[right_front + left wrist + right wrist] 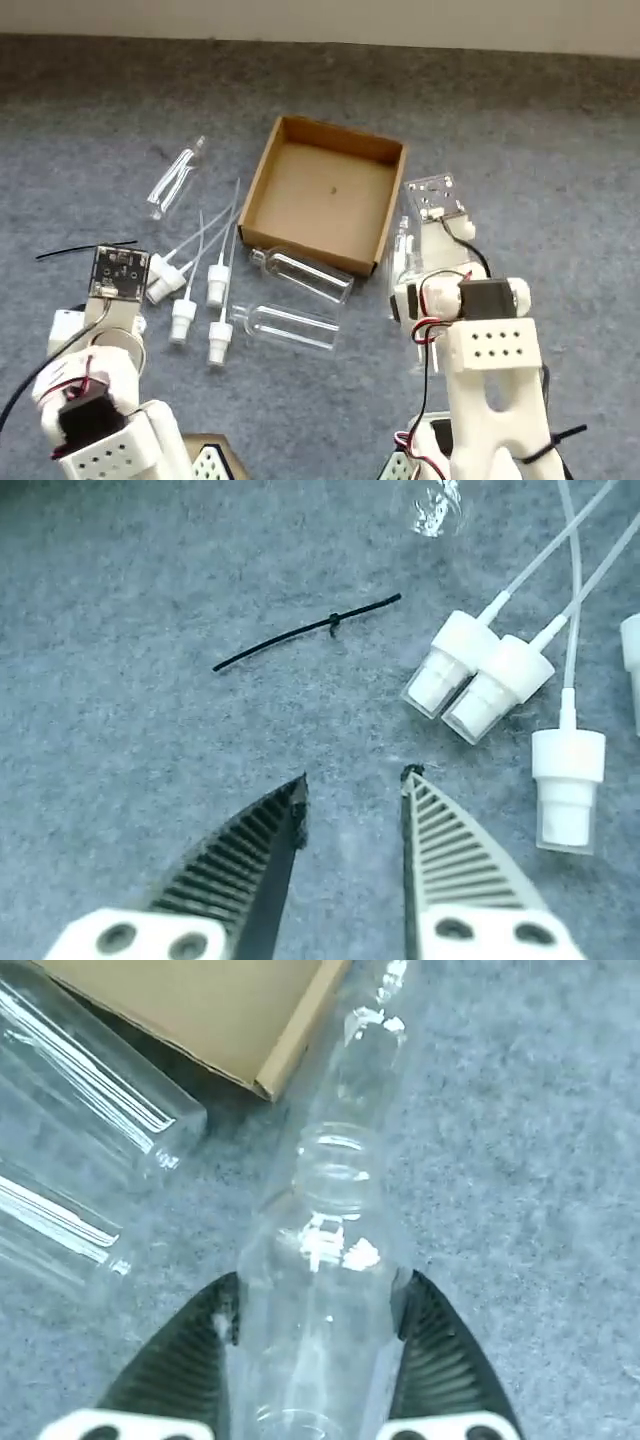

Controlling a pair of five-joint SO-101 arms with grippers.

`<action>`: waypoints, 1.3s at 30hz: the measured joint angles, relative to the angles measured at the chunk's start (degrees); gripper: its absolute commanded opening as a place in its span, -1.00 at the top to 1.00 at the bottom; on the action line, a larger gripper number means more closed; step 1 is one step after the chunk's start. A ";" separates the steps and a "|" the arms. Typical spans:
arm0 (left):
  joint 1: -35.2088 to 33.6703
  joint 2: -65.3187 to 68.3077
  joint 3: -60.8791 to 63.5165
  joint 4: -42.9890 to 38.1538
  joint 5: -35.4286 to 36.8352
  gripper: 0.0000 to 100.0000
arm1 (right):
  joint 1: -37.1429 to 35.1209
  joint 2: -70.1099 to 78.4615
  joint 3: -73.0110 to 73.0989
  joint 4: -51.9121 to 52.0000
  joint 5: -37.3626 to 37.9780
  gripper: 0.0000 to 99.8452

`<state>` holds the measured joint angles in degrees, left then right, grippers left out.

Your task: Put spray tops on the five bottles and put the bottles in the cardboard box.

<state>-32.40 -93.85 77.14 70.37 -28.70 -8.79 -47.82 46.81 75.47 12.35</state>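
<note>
My right gripper (322, 1282) is shut on a clear open-necked bottle (325, 1200) beside the cardboard box (325, 190), by its right wall. A second clear bottle (368, 1035) lies just beyond the held one. Two more bottles (300, 275) (290, 326) lie in front of the box, and another bottle (177, 177) lies to its left. Several white spray tops (218, 282) with long tubes lie left of centre. My left gripper (352, 775) is open and empty over the carpet, short of the nearest spray tops (450, 665) (498, 688) (566, 790).
A black cable tie (310, 632) lies on the grey carpet ahead of the left gripper. The box corner (270, 1070) is close to the held bottle. Bare carpet (560, 170) stretches to the right of the box and behind it.
</note>
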 measured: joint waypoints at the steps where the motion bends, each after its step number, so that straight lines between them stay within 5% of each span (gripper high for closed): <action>1: 0.00 2.29 -3.43 1.58 0.00 0.69 | 0.00 -0.18 0.09 -0.09 0.00 0.96; 8: 4.13 30.95 -25.49 10.37 0.00 0.57 | -0.09 -0.35 0.18 -0.35 0.00 0.96; 16: 15.47 58.37 -36.22 14.95 0.35 0.58 | -0.09 -0.35 0.18 -0.35 0.00 0.96; 20: 19.69 64.53 -36.84 14.59 1.85 0.58 | -0.09 -0.35 0.18 -0.35 0.00 0.96; 28: 16.88 74.99 -37.01 3.43 3.78 0.58 | -0.09 -0.35 0.18 -0.35 0.00 0.96; 39: 16.97 78.33 -37.27 0.97 5.27 0.58 | -0.09 -0.35 0.18 -0.35 0.00 0.96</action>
<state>-15.43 -15.52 39.87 71.34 -23.43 -8.88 -48.18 46.99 75.12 12.35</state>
